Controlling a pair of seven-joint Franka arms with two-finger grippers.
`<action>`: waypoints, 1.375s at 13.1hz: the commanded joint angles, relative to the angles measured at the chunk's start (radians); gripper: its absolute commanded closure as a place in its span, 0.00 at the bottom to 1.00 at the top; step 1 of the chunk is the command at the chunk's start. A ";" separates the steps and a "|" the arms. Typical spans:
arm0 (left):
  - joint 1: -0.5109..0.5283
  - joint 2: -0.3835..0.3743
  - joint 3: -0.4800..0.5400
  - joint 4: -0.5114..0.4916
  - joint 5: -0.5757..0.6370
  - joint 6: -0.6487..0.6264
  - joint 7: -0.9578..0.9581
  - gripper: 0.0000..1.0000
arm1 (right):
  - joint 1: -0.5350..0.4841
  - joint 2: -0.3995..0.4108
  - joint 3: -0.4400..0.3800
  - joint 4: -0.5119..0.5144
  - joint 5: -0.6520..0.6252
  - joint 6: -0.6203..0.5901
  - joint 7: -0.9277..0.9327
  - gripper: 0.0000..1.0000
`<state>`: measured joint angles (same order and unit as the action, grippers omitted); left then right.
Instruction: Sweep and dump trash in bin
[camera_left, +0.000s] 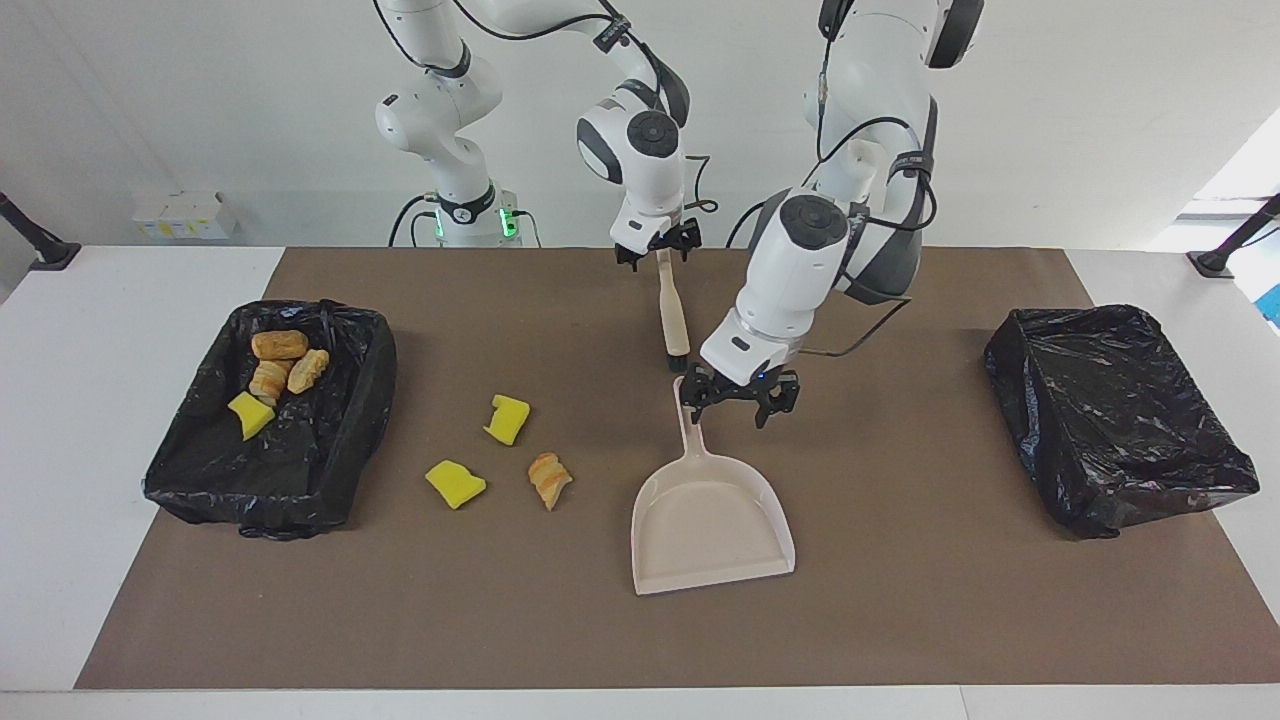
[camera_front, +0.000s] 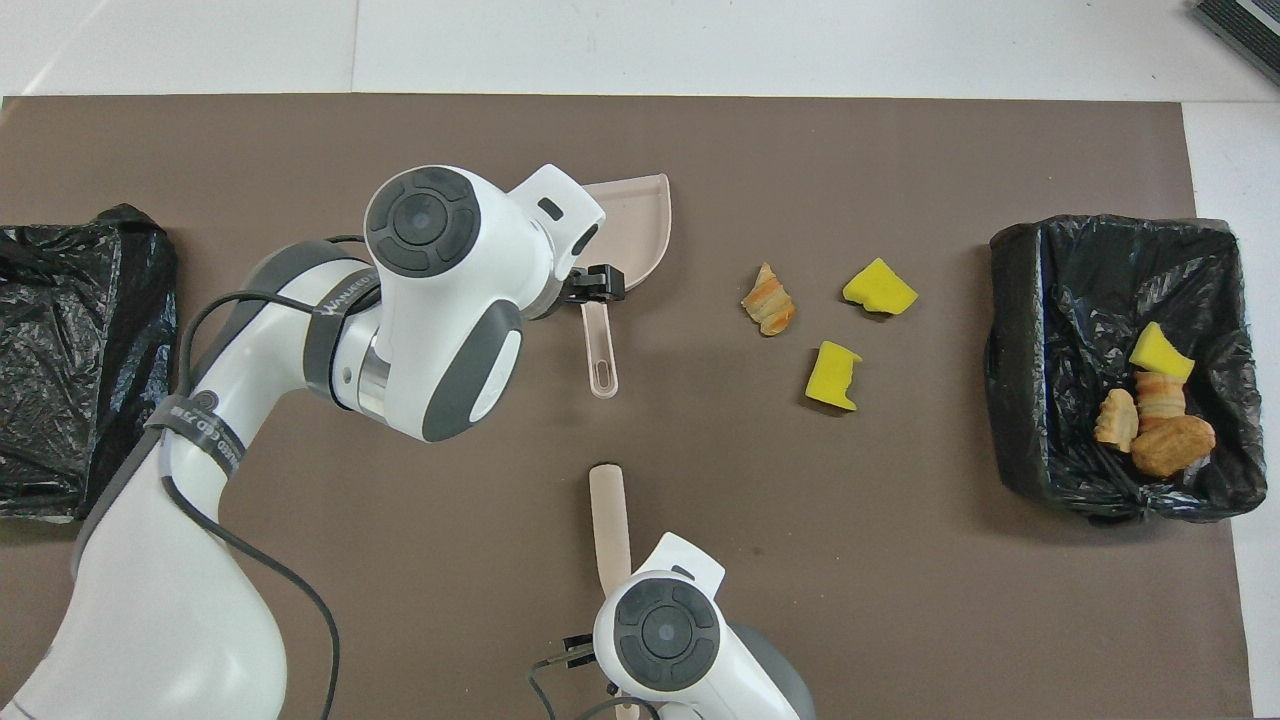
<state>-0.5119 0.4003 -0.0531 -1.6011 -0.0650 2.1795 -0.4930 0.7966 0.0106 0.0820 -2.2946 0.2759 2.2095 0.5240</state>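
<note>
Four scraps (camera_left: 275, 375) are lying in the bin (camera_left: 370, 400); three scraps (camera_left: 510, 455) (at the dustpan's (camera_left: 710, 520) nine o'clock) are waiting. The left gripper (camera_left: 738, 397) is hovering wide at its handle, and the right gripper (camera_left: 658, 245) is closing over the brush (camera_left: 672, 315).

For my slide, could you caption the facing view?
Left hand at the dustpan handle, right hand over the brush; three scraps left on the mat.

A white counter (camera_left: 150, 400) fills the facing view, almost wholly covered by a brown mat (camera_left: 900, 600). At the middle right of the frame, a box lined with a crumpled black bag (camera_left: 1110, 420) sits on the mat. Small white boxes (camera_left: 180, 215) stand against the wall at upper left. Black angled mounts rest on the counter at the left edge (camera_left: 45, 250) and the right edge (camera_left: 1225, 255).
</note>
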 joint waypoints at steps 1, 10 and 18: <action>-0.054 0.023 0.018 0.021 0.086 0.000 -0.117 0.00 | 0.030 0.020 -0.001 -0.006 0.025 0.045 0.004 0.12; -0.094 0.055 0.015 -0.042 0.148 0.051 -0.226 0.01 | 0.023 0.023 -0.004 0.007 0.025 -0.014 0.004 0.85; -0.123 0.031 0.015 -0.100 0.146 0.052 -0.256 0.32 | -0.086 -0.117 -0.015 0.041 0.006 -0.221 0.025 1.00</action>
<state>-0.6167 0.4603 -0.0522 -1.6695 0.0656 2.2325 -0.7303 0.7602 -0.0078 0.0645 -2.2453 0.2771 2.0761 0.5249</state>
